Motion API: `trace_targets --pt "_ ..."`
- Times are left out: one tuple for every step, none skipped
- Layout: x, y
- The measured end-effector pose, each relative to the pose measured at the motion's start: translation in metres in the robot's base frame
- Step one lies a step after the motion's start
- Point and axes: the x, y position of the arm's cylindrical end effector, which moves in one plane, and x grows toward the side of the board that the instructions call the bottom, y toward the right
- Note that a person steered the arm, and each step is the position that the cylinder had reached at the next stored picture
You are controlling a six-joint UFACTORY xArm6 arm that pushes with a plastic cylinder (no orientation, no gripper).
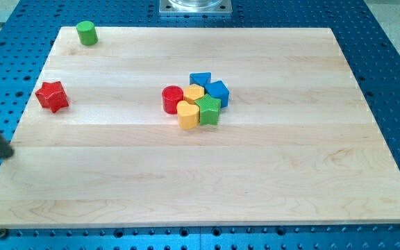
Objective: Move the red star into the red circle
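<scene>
The red star [52, 96] lies near the left edge of the wooden board. The red circle [173, 98] stands near the board's middle, at the left end of a tight cluster of blocks. My dark rod comes in from the view's left edge and my tip [8, 153] sits just off the board's left edge, below and to the left of the red star, not touching it.
Beside the red circle are a yellow heart [188, 114], a yellow block [195, 93], a green block [209, 110], a blue triangle [200, 78] and a blue block [218, 92]. A green cylinder [86, 32] stands at the top left corner.
</scene>
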Motion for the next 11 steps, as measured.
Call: trace_targets --pt "-0.062 0.008" --pt "-0.097 0.073" --pt "-0.105 0.15" --pt "-0.111 0.082" --pt "-0.147 0.106" --pt "-0.146 0.162" --pt "-0.142 0.208" --pt "-0.14 0.163" --pt "-0.113 0.142" --pt "-0.104 0.168" --pt "-0.113 0.184"
